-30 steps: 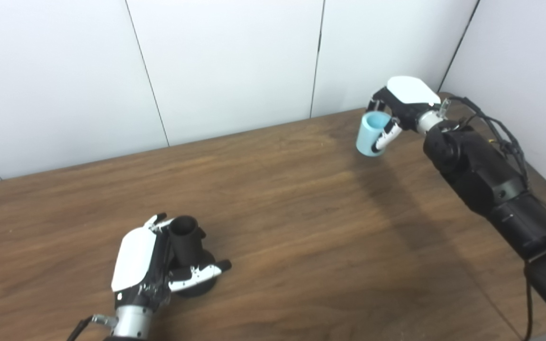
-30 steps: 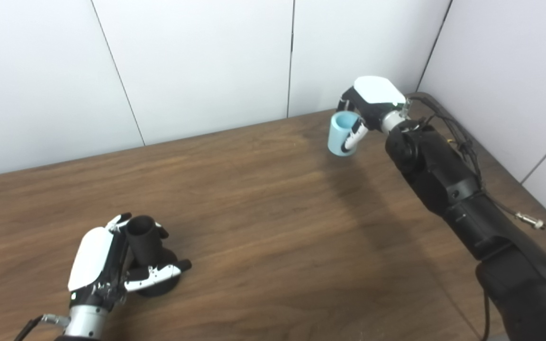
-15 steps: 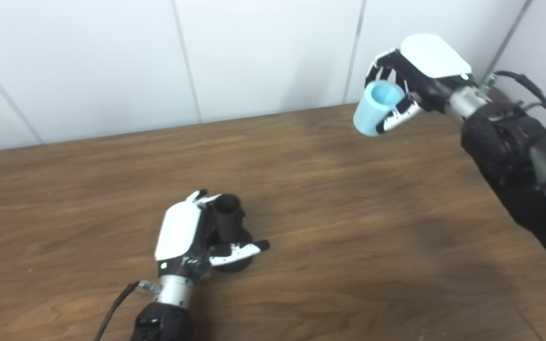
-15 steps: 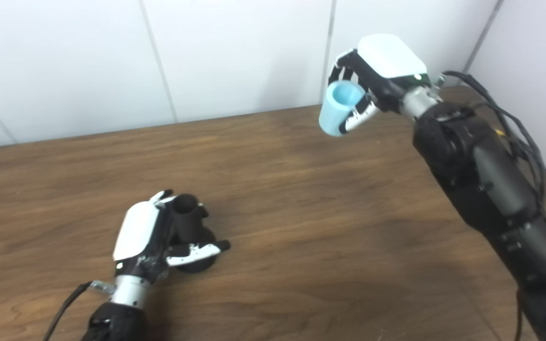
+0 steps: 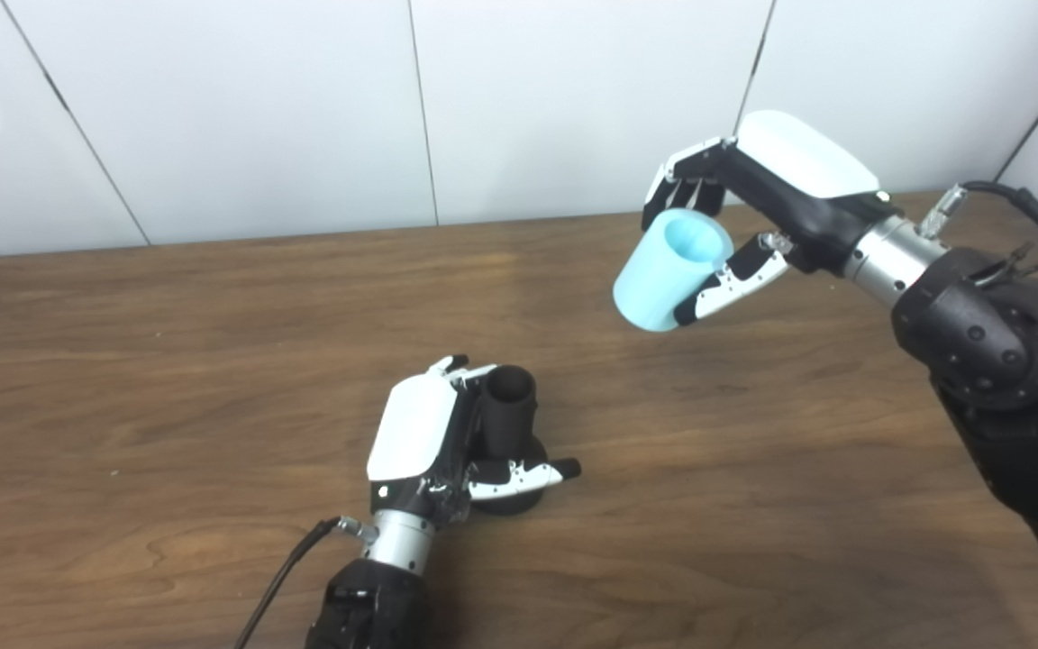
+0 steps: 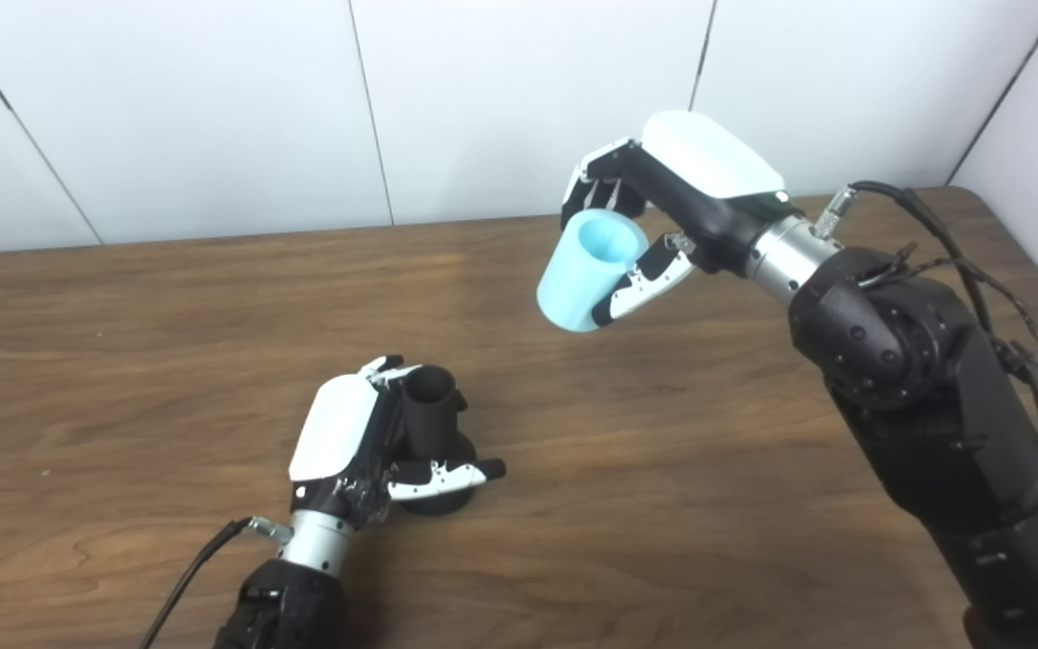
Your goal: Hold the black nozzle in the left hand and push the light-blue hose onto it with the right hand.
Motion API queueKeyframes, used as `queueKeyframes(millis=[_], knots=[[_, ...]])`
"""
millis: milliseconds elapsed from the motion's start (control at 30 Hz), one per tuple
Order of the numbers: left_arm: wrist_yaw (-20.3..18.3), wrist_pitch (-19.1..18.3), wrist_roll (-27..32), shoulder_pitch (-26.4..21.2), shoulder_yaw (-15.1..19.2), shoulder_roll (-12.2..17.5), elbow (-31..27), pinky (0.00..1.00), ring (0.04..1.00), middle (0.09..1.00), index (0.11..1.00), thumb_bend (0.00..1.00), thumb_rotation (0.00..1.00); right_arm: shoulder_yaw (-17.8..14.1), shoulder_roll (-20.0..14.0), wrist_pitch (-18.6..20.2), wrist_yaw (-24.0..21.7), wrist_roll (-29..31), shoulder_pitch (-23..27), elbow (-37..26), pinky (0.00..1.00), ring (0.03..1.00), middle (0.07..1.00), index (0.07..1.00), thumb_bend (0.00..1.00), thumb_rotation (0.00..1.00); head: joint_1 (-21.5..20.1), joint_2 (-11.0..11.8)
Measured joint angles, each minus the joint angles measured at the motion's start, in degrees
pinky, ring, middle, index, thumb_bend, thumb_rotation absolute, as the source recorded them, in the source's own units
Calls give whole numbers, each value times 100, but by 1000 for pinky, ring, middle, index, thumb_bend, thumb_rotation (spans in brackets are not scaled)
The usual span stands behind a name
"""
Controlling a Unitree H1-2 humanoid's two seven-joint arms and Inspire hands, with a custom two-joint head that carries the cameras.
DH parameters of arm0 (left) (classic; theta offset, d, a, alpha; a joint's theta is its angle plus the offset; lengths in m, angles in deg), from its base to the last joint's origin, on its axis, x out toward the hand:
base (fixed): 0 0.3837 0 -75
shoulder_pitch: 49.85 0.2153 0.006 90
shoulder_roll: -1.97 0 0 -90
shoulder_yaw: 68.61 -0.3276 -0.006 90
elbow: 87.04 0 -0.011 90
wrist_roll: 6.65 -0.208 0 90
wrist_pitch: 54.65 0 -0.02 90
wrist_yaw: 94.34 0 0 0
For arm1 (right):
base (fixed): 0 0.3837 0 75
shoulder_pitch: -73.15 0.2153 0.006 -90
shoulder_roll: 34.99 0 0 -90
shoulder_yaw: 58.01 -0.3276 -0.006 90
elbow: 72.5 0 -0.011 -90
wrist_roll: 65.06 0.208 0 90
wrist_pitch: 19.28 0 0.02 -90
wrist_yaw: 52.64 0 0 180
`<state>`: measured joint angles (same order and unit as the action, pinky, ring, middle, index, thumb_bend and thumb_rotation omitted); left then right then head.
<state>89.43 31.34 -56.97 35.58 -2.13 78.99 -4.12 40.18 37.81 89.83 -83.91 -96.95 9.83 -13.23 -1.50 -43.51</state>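
The black nozzle point(image 5: 509, 416) stands upright on the wooden table point(image 5: 168, 361), its open tube end facing up and its wide base on the wood. My left hand point(image 5: 433, 442) is shut on the nozzle, fingers behind the tube and thumb across the front of the base. The light-blue hose point(image 5: 670, 268), a short thick tube with its open end up, hangs in the air above the table to the right of the nozzle and farther back. My right hand point(image 5: 753, 207) is shut on the hose, fingers behind it and thumb in front.
White panelled walls point(image 5: 573, 99) close off the table's far edge and the right corner. Black cables point(image 6: 978, 270) run along my right forearm. A thin cable point(image 5: 280, 577) trails from my left wrist toward the near edge.
My right hand has carried the hose left and nearer, toward the nozzle. The camera has swung, shifting the whole picture. The left hand keeps its hold on the standing nozzle.
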Motion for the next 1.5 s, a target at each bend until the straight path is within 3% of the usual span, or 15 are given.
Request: queueKeyframes(millis=[400,1033,1500], knots=[[52,0,-107,16,-21,-42,15,847,624,447,507,524,0,172,613,353,-177,16,-133,-538,488,463,488,480,532,0,123,-70],[49,-95,-149,16,-53,-87,10,843,630,447,506,524,0,400,987,349,-222,86,-363,-704,505,493,487,481,532,0,211,-141],[48,-197,-179,23,-126,-94,-27,847,632,453,504,524,0,505,1235,170,-76,14,-466,-446,482,468,480,487,532,0,273,-184]])
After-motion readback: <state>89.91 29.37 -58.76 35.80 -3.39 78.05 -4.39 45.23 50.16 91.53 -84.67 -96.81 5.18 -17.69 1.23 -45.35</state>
